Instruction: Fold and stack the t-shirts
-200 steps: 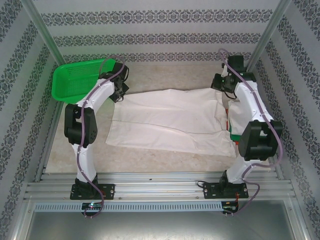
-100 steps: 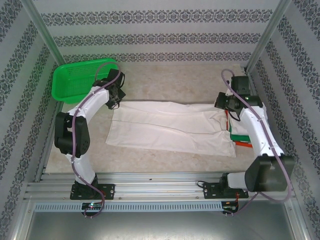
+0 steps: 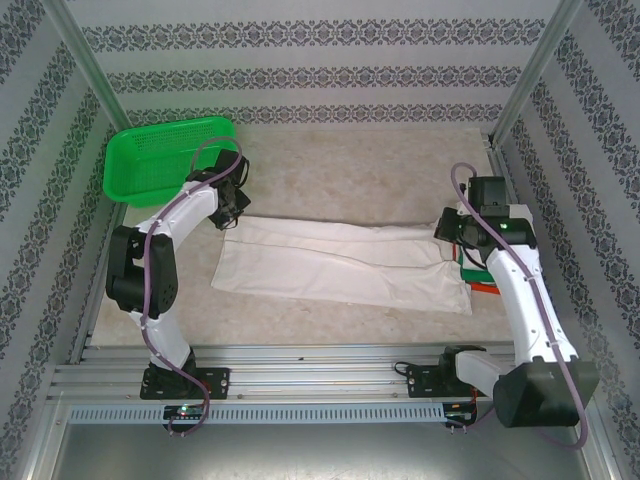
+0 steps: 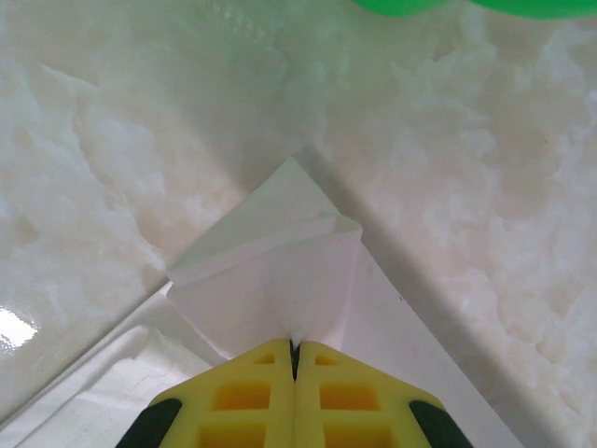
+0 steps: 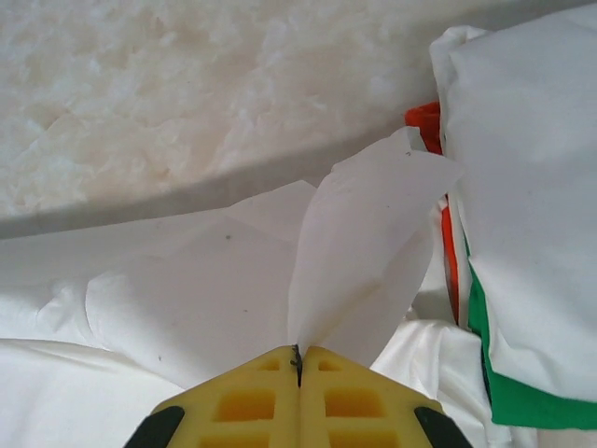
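Pale stone-look table [image 3: 350, 165], patterned walls. White shirt [image 3: 340, 265] lies mid-table. My left claw [image 4: 295, 347] pinches its far-left corner, my right claw [image 5: 298, 353] its far-right corner, beside stack [image 5: 532, 187]. Risk: thin pinch slips, or uneven pull skews fold.

One t-shirt [image 3: 340, 265] lies spread across the middle of the tabletop [image 3: 350, 170]; basket [image 3: 165, 160] stands behind its left end, far left; folded stack [image 3: 478, 282] lies against its right end
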Controlling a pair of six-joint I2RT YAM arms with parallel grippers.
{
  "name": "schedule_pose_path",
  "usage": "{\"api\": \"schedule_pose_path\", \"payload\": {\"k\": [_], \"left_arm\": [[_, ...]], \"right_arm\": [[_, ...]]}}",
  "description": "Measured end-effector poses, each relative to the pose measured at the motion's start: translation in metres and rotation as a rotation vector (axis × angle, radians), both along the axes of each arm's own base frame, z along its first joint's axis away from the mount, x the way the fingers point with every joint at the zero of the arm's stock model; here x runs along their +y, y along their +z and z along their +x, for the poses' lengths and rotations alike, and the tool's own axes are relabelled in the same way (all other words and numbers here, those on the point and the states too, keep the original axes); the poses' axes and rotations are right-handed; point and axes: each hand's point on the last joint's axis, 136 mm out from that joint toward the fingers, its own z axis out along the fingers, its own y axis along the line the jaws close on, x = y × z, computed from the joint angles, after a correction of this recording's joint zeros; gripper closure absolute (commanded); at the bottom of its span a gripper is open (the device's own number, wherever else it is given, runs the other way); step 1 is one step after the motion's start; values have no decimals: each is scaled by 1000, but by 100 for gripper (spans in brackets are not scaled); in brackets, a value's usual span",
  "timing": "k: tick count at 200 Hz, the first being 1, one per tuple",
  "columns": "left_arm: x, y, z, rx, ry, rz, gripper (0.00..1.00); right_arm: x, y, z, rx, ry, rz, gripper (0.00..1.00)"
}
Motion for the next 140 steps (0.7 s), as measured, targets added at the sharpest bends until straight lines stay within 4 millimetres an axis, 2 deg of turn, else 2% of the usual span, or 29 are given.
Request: {"api": "schedule_pose_path", "payload": {"k": [42,90,140], "left_arm": [[-2,-1,0,-2,-9,-13,100],[0,-6,-9,10,-11,-18,100],[2,-24,-27,53,-13,-22,100]], "right_arm": [[0,-2,-15,24,0,1,100],[1,-34,-39,120,-7,7,100],[1,-55,-50,188,-25,21,100]]}}
